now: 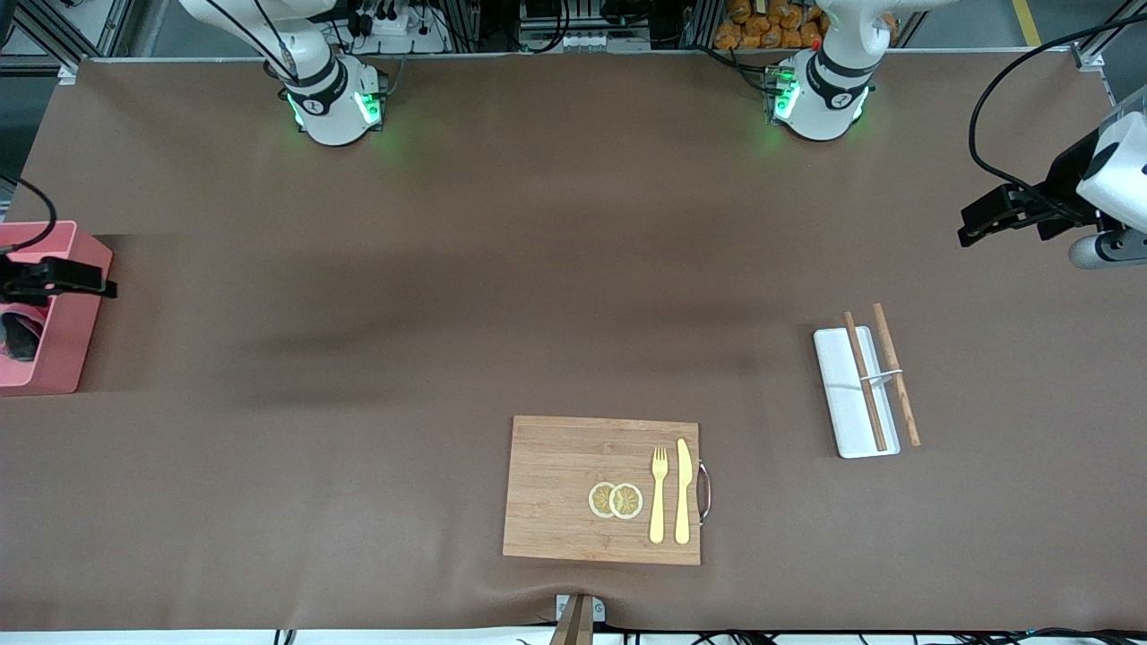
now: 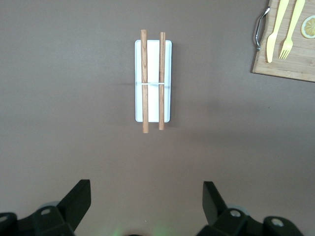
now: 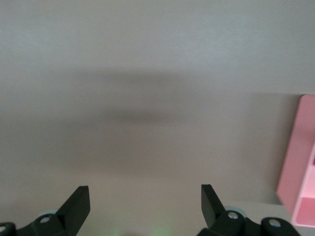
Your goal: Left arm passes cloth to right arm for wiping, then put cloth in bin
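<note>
The salmon-pink bin (image 1: 63, 358) stands at the right arm's end of the table; its wall also shows in the right wrist view (image 3: 300, 162). The dark crimson cloth (image 1: 18, 339) lies inside it, partly hidden. My right gripper (image 1: 90, 282) hovers over the bin's edge, open and empty, and its wrist view (image 3: 145, 196) shows bare table between the fingers. My left gripper (image 1: 972, 224) hangs open and empty above the left arm's end of the table; its wrist view (image 2: 146, 196) shows nothing between the fingers.
A flat white tray (image 1: 838, 421) with two wooden chopsticks (image 1: 865, 381) lies below the left gripper, also in the left wrist view (image 2: 166, 78). A wooden board (image 1: 556, 484) with lemon slices, a fork and a knife lies near the front edge.
</note>
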`<state>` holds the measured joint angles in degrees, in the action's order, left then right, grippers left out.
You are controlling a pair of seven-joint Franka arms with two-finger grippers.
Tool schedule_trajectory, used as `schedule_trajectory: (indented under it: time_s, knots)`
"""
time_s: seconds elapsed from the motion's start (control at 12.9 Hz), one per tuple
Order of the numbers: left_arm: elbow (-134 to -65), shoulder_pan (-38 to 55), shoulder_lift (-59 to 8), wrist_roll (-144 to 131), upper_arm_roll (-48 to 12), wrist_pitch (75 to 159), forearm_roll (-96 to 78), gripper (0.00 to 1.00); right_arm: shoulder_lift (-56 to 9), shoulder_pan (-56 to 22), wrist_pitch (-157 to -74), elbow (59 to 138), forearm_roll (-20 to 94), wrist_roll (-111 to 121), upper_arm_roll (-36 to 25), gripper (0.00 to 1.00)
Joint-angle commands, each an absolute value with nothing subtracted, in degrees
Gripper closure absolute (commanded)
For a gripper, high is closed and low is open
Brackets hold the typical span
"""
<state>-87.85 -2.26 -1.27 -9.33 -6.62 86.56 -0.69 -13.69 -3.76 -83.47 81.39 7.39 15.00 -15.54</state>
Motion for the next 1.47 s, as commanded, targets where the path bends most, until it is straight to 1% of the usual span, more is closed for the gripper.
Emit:
schedule_trajectory:
  time_s: [0.0,0.08,0.23,0.39,0.54,0.62,0.78,0.85,1.16,1.4]
  knots:
    - [-89.21,-2.46,0.70,-8.61,-6.94,87.01,0.09,0.00,-6.35,1.58,-83.67,87.34,6.50,7.58,-6.96,0.00]
    - [-89.73,-2.46,0.96,-8.61,-6.94,87.01,0.09,0.00,-3.98,2.10,-83.85,89.02,6.16,4.51,-4.86,0.00]
    - [-91.57,-2.46,2.28,-8.61,-6.94,87.45,0.09,0.00,-0.19,5.87,-83.50,91.31,5.01,0.37,0.50,0.00]
    - [-93.50,-2.55,3.94,-8.61,-6.86,87.63,0.09,0.00,2.19,7.03,-83.85,92.90,5.01,-0.09,1.67,0.00]
    - [-98.06,-2.55,7.19,-8.70,-6.86,90.51,0.09,0.00,2.37,6.94,-84.02,92.55,2.83,0.00,1.76,0.00]
    - [-99.13,-2.55,7.99,-8.70,-6.86,91.40,0.09,0.00,2.63,6.68,-84.81,91.94,0.81,0.52,1.84,0.00]
    - [-98.09,-2.55,7.56,-8.53,-6.77,91.14,0.17,0.00,2.64,6.68,-87.70,91.50,0.53,0.70,1.41,0.00]
    - [-97.39,-2.55,7.30,-8.53,-6.68,91.14,0.18,0.00,2.64,6.85,-87.89,91.15,0.27,0.70,1.23,0.00]
    - [-94.31,-2.46,6.07,-9.49,-6.68,90.97,-0.09,0.00,2.20,7.12,-86.31,90.44,-0.62,5.01,1.32,0.00]
    - [-94.04,-2.37,5.71,-9.58,-6.68,90.97,0.00,0.00,2.46,6.94,-83.94,90.35,0.08,4.22,1.23,0.00]
